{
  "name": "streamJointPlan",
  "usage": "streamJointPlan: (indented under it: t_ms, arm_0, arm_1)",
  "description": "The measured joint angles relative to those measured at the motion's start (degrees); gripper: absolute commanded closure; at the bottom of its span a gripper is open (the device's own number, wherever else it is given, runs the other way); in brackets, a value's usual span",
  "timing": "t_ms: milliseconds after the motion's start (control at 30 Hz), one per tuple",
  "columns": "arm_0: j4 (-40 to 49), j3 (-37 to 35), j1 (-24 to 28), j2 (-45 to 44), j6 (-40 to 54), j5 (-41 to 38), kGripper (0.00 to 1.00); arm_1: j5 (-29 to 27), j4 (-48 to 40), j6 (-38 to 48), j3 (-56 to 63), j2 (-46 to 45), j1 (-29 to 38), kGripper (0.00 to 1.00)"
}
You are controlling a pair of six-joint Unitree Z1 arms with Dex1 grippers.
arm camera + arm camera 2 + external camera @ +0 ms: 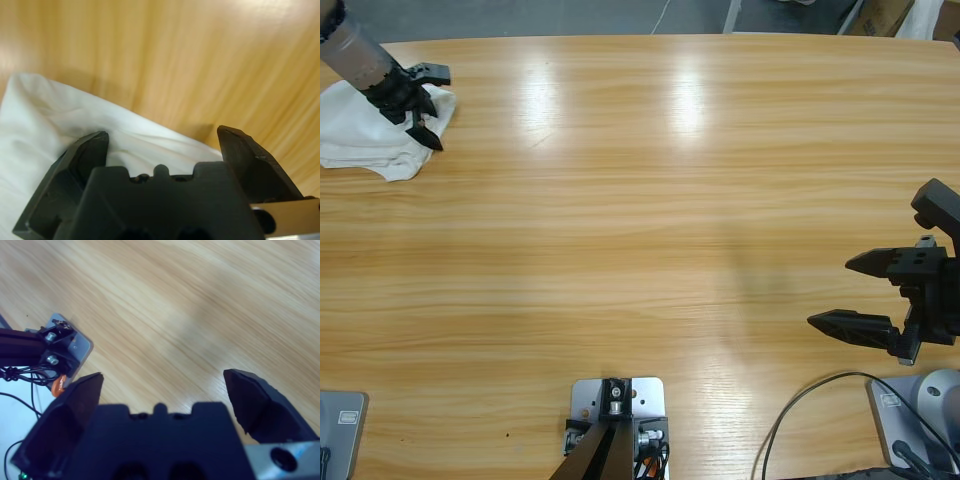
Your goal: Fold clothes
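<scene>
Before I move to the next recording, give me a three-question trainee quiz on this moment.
1. True or false: the white T-shirt lies flat and spread out at the table's centre.
2. Which gripper is at the shirt? A) left gripper B) right gripper
3. Fill in: the right gripper's jaws stand ____ over bare table.

Key: 1 false, it is bunched at the far left corner. 2 A. 3 open.
</scene>
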Motion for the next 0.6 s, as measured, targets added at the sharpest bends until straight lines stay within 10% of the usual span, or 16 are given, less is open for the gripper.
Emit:
streamJointPlan:
  t_ms: [200, 333, 600]
  arm_0:
    - [-1.0, 0.0, 0.9, -0.5, -3.0, -3.9, 0.071]
    - [-1.1, -0.7, -1.4, -6.1, -9.1, -12.9, 0.335]
    - [-1.1, -0.7, -9.2, -22.5, -49.5, -14.7, 0.13]
  arm_1:
    - [0.0, 0.0, 0.0, 0.2, 0.0, 0.0, 0.0]
    - [-0.6, 3.2, 0.0, -1.4, -0.1, 0.0, 0.0]
    - [-12.1, 19.9, -1.4, -18.1, 3.3, 0.0, 0.017]
